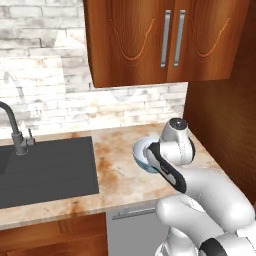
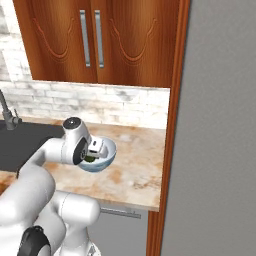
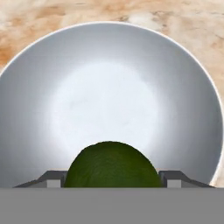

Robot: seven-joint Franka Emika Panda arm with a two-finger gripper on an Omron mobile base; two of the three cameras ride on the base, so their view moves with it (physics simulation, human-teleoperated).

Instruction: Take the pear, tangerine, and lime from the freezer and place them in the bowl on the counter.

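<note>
Lime (image 3: 113, 165) (dark green, clamped between the closed-in fingers of the gripper (image 3: 113, 183)) is held low over the bowl (image 3: 188, 78) near the counter's (image 3: 65, 13) right end; release is best made centred.

A beige marbled stone tabletop (image 1: 115, 175) with rusty brown blotches runs along a pale brick wall. A dark grey rectangular sink (image 1: 45, 170) is set into the tabletop's left part, with a dark curved tap (image 1: 12, 130) standing at the sink's back edge. To the right of the sink, well apart from it, a round glossy pale blue-white bowl (image 1: 141, 155) rests directly on the stone, near the tabletop's right end (image 2: 140, 170). Seen from above, bare blotched stone (image 3: 175, 22) shows beyond the bowl's rim (image 3: 109, 25). Over the bowl's pale hollow, at its near side, the gripper holds a dark green rounded fruit (image 3: 113, 166).
</note>
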